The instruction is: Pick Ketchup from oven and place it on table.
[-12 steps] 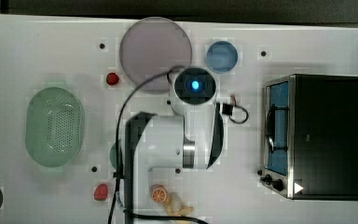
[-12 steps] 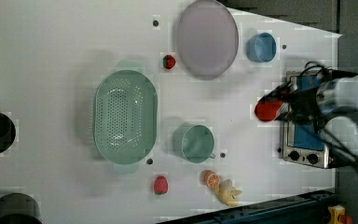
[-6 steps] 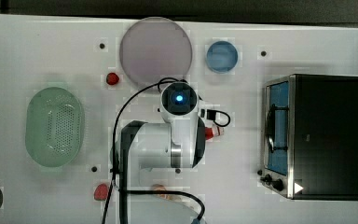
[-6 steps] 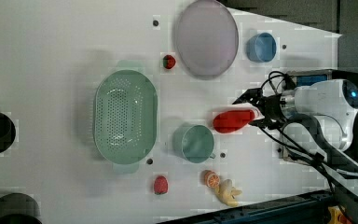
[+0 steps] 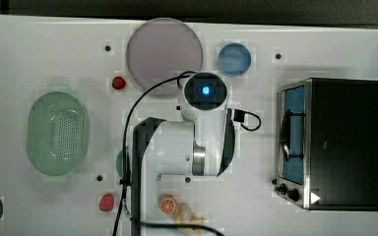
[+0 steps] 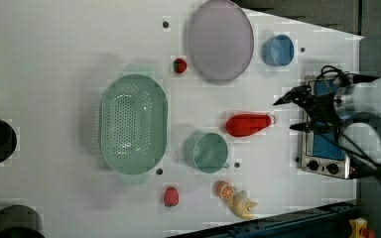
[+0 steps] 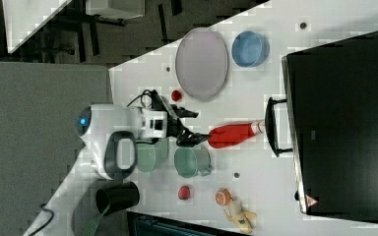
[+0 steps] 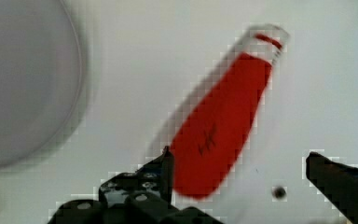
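Observation:
The ketchup (image 6: 248,125) lies on its side on the white table (image 6: 54,44), its cap pointing toward the oven (image 6: 325,148), just beside the teal cup (image 6: 207,152). It also shows as a red bottle, the ketchup (image 7: 234,134), in the right view. My gripper (image 6: 290,115) is open and hangs above it, apart from it, with nothing between the fingers. In the wrist view the ketchup (image 8: 219,140) lies below my gripper (image 8: 242,172), nearer one finger (image 8: 161,170). In the top view my arm covers the bottle; the oven (image 5: 344,142) stands at the top view's right.
A purple plate (image 5: 165,51) and blue bowl (image 5: 234,59) lie at the back. A green colander (image 5: 57,132) sits at the top view's left. Small red fruits (image 6: 179,65), an orange slice (image 6: 224,190) and a banana toy (image 6: 243,206) lie about.
My gripper carried the ketchup away from the oven, set it down beside the teal cup, opened, and drew back up. The bottle now rests alone.

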Available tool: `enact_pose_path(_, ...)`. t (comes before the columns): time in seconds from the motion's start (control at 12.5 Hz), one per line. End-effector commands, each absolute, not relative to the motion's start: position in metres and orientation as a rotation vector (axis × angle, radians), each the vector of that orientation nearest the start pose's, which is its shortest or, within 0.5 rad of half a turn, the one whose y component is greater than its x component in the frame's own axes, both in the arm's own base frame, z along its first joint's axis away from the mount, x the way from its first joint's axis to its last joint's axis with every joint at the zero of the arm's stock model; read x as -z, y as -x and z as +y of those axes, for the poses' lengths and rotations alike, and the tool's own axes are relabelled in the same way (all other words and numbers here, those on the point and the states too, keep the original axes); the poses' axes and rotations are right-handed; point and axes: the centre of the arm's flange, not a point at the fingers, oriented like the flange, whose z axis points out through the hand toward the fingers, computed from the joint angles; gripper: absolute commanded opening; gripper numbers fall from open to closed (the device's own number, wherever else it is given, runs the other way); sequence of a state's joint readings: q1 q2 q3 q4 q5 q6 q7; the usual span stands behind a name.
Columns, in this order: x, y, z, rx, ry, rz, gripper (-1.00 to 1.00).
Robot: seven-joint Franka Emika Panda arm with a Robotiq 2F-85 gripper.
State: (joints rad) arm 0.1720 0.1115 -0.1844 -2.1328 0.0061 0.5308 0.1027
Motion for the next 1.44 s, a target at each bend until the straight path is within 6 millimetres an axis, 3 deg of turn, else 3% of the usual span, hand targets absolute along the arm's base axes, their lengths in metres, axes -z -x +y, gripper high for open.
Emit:
enact_pose_path(0.08,-0.497,-0.566,-0.010,-0.014,2.803,1.408,1.00)
enact_pose_path(0.56,-0.580,-0.561,-0.011,-0.074,2.820,1.418,1.00)
enact_pose_path(0.72,-0.592,-0.560,-0.013,-0.076,2.819,1.422,1.00)
enact_pose_path(1.44,-0.583,-0.561,-0.014,-0.096,2.822,1.430,1.00)
